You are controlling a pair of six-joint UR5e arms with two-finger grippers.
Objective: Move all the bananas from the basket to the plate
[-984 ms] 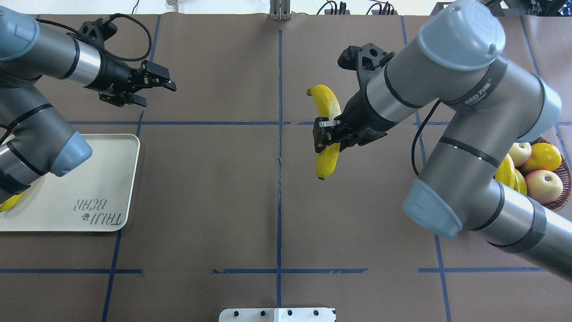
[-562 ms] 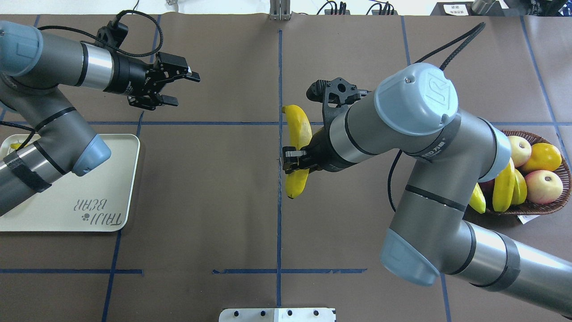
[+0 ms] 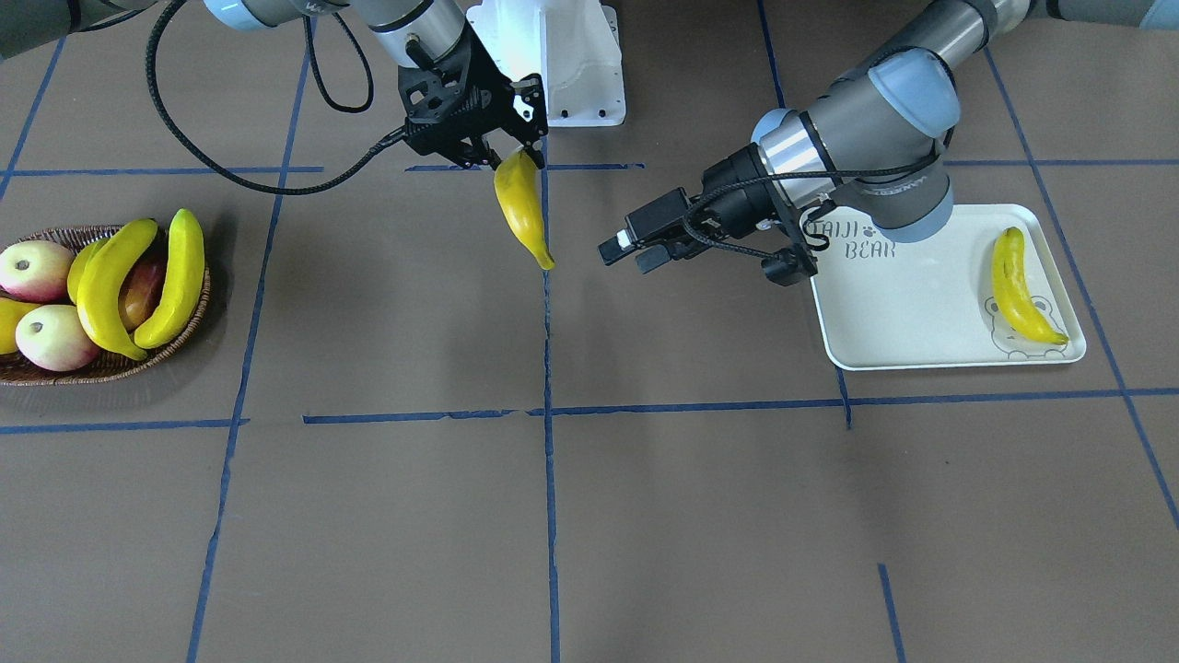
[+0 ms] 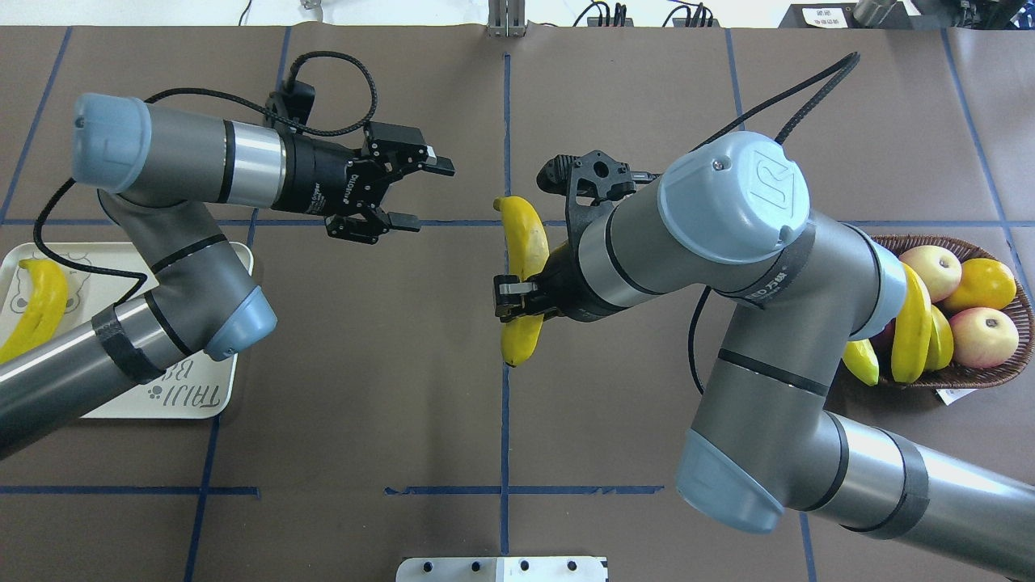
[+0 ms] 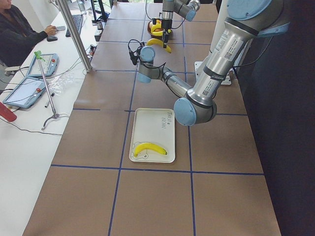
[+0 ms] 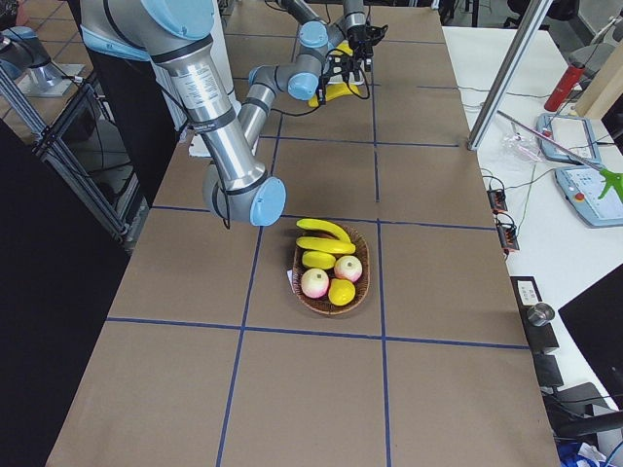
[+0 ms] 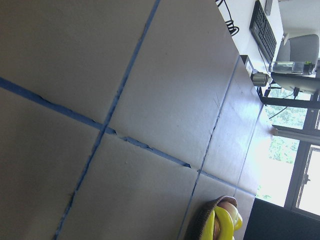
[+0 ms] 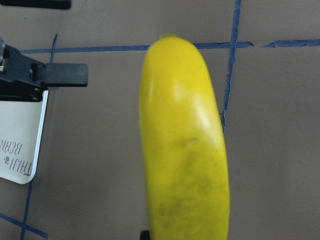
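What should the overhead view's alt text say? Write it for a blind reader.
The right gripper holds a banana above the middle of the table, facing the open left gripper. One banana lies on the plate at left; two more lie in the basket at right.

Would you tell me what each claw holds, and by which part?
Right claw grips a banana near its middle; left claw is open, holding nothing.

The cream plate (image 3: 921,313) carries dark outline lettering in two lines near one short end: "TAIJI" above "BEAR". In the overhead view it reads upside down, and the left arm (image 4: 186,267) hides most of "BEAR". The right arm (image 4: 808,323) has a blue-grey joint cap (image 4: 752,186) embossed with a "UR" logo.
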